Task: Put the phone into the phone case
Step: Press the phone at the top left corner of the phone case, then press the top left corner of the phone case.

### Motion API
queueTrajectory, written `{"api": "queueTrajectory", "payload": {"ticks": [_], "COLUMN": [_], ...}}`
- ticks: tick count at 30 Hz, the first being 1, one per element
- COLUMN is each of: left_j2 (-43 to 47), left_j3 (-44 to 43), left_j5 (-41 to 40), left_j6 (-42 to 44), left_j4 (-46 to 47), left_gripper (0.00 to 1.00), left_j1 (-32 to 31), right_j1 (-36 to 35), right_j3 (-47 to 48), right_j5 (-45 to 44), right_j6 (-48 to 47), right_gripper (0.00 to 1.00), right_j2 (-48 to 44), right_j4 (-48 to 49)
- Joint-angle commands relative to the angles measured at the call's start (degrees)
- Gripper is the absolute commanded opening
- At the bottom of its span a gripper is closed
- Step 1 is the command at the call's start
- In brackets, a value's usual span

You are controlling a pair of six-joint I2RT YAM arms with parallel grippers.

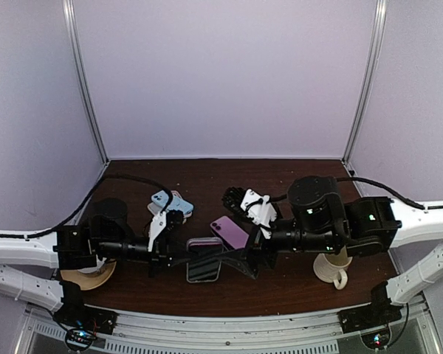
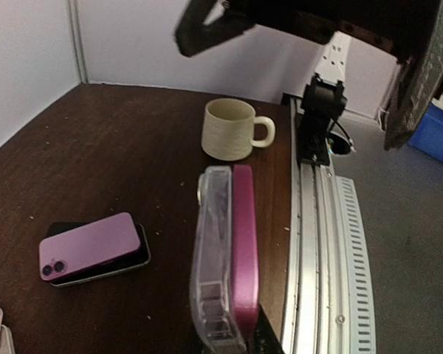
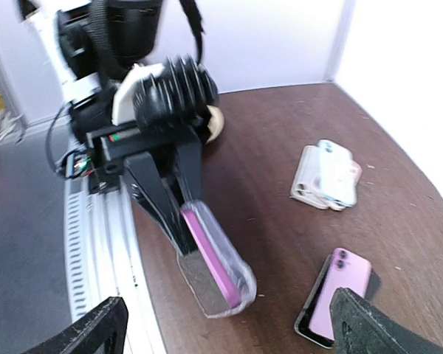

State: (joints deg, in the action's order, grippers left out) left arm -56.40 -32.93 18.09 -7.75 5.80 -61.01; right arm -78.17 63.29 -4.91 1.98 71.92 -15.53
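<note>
Clamping phone [image 2: 244,243] against case [image 2: 210,251] in my left gripper [image 3: 176,221]; right gripper [image 3: 227,324] gaping wide, pressing phone home likely coming next

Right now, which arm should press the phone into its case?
Right. The right hand is open, empty, facing the pink phone and clear case; the left hand is shut on both, holding them on edge.

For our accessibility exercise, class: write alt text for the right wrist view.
The left arm grips a pink phone and clear case together in its jaws, on edge at the front of the table. To the right lie a purple phone atop a dark one and a pale stack; the right jaws stand wide open.
</note>
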Motion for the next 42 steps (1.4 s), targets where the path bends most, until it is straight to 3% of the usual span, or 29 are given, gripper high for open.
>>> {"api": "queueTrajectory", "payload": {"ticks": [1, 3, 6, 12, 17, 19, 28, 35, 42], "left_j2": [-0.9, -2.1, -2.8, -2.5, -2.4, -2.3, -2.0, -1.8, -1.6], "left_j3": [-0.6, -2.5, -3.8, -2.5, -2.7, -2.7, -2.4, -2.6, -2.4], "left_j5": [5.4, 6.3, 6.3, 4.7, 2.0, 2.1, 3.3, 4.3, 3.5], "left_j6": [7.0, 9.3, 11.3, 10.4, 9.9, 9.9, 9.6, 8.6, 5.0], "left_j4": [4.9, 2.6, 0.7, 2.5, 2.5, 2.5, 2.7, 2.8, 4.0], "left_gripper": [0.0, 0.0, 0.0, 0.0, 0.0, 0.0, 0.0, 0.0, 0.02], "left_j1": [-4.1, -5.0, -6.0, -6.3, -6.3, -6.3, -6.3, -6.3, -6.3], "right_j1": [0.7, 1.4, 3.7, 6.4, 6.4, 6.4, 6.4, 6.4, 6.4], "right_j3": [0.3, 2.2, 4.9, 5.7, 7.1, 6.6, 5.5, 5.4, 6.6], "right_j5": [16.7, 19.9, 23.8, 31.8, 33.6, 32.6, 29.3, 26.7, 25.1], "right_j6": [-5.6, -6.9, -7.4, -3.6, -0.4, 0.2, 1.2, 1.4, 1.6], "right_gripper": [1.0, 0.97, 0.83, 0.68, 0.69, 0.65, 0.33, 0.01, 0.0], "right_j2": [2.0, 3.7, 6.4, 11.0, 14.2, 14.3, 13.4, 11.8, 8.8], "right_j4": [1.9, 1.0, -2.2, -0.8, -1.0, -0.9, 0.1, -0.3, -0.3]}}
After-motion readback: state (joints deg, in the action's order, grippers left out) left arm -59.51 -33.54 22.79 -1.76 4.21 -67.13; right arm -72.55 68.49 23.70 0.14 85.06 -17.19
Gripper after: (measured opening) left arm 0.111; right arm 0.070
